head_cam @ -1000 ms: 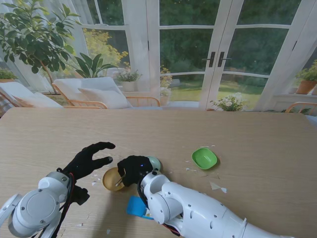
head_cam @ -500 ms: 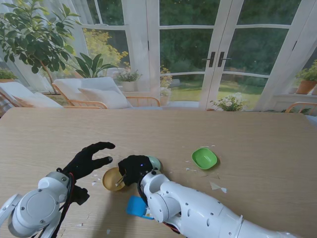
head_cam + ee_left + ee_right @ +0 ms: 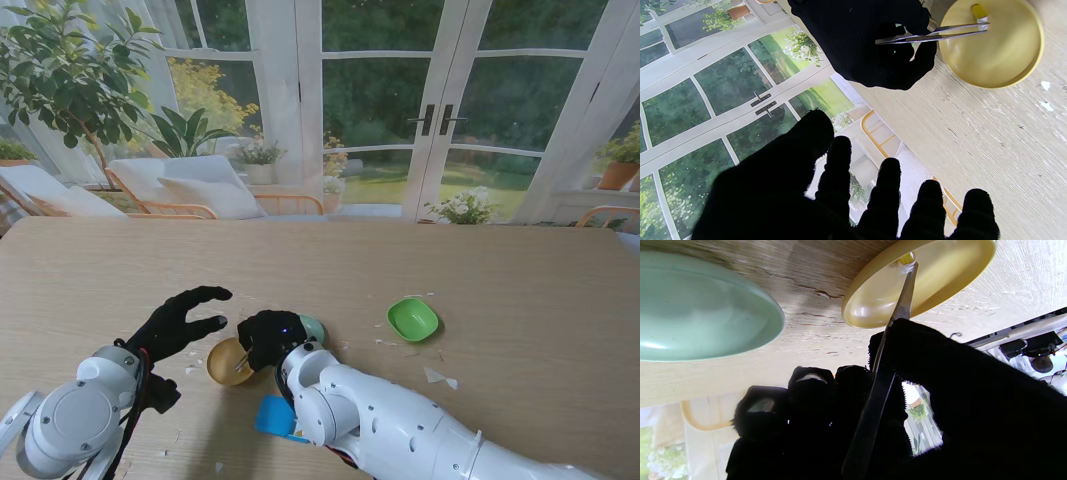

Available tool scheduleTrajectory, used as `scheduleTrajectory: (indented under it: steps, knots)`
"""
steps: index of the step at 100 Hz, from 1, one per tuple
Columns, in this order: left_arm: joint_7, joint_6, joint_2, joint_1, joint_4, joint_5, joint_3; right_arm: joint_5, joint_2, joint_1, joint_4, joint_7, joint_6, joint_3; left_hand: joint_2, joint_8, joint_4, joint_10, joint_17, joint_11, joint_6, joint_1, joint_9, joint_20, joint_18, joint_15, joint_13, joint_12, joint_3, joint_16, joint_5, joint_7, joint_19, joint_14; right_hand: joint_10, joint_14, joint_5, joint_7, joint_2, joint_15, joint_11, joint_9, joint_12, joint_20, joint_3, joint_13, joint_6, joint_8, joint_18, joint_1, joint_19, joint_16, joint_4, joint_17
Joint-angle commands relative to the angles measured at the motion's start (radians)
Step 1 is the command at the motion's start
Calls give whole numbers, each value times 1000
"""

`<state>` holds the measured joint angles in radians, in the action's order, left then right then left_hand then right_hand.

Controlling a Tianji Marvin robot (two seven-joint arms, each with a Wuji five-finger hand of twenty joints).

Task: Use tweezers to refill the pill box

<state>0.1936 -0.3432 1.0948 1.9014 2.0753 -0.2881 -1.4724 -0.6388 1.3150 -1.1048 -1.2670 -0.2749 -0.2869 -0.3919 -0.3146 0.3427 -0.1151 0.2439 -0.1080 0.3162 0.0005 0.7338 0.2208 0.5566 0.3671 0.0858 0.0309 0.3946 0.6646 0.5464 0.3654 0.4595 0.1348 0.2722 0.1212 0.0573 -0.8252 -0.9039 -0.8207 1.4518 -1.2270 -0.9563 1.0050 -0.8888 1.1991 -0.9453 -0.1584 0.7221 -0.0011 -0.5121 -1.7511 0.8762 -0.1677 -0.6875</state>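
Mid-pick: tweezers (image 3: 933, 33) pinched in right hand (image 3: 268, 338), tips still parted at yellow pill (image 3: 978, 10) in yellow dish (image 3: 1007, 70).
Left hand (image 3: 180, 322) spread, empty; delivery to pill box apparently not yet done.

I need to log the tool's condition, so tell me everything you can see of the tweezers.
The tweezers are slim, bare silvery metal, two flat blades tapering to narrow tips. The right hand pinches them near mid-length between gloved fingers. Their tips reach into the yellow dish, still parted at a small yellow-and-white capsule near its rim.
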Motion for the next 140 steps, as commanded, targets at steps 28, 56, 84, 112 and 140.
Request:
scheduleTrajectory:
  steps: [28,56,84,112,140]
  knots:
    - [12,-1,3,2,6,1,-3,3,5,-20,-23,3,1,-14,-4,-10,29,-36,1,-11,-45,-6,-15,-4,-30,-11,-22,-4,-3,-3,-25,2,-25,-22,8,13,-40,-32,37,37,-6,-18,-40,-13,45,-32,-32,-94,-20,-38,-79,9,74,-32]
    - [10,4,4,4,6,3,-6,-6,-9,-35,-55,21,-16,-21,-4,-11,29,-36,0,-11,-44,-6,-14,-4,-30,-11,-22,-4,-1,-3,-26,2,-24,-23,1,7,-23,-35,41,23,8,-19,-58,-5,21,-38,6,-201,-14,-35,-81,-1,69,-39]
    - [10,7,4,6,5,4,-8,-16,-16,-52,-82,31,-68,-28,-4,-11,29,-35,0,-12,-43,-6,-15,-4,-30,-11,-22,-4,-1,-3,-26,2,-25,-22,-5,3,-24,-40,40,17,12,-23,-63,-2,15,-43,15,-212,-10,-39,-82,-6,69,-44]
    - [12,7,3,5,5,4,-8,-16,-12,-49,-80,33,-93,-25,-5,-11,29,-36,1,-12,-45,-6,-14,-4,-31,-11,-22,-4,0,-3,-25,2,-25,-22,-6,2,-20,-40,42,16,13,-24,-65,0,12,-44,21,-222,-8,-38,-83,-8,70,-45]
    - [12,7,3,5,4,4,-8,-14,-8,-39,-76,45,-110,-16,-4,-11,29,-35,1,-12,-42,-5,-14,-5,-31,-11,-22,-5,-1,-3,-24,2,-25,-23,-10,2,-19,-41,45,14,15,-24,-67,2,10,-45,26,-228,-11,-40,-82,-10,71,-48]
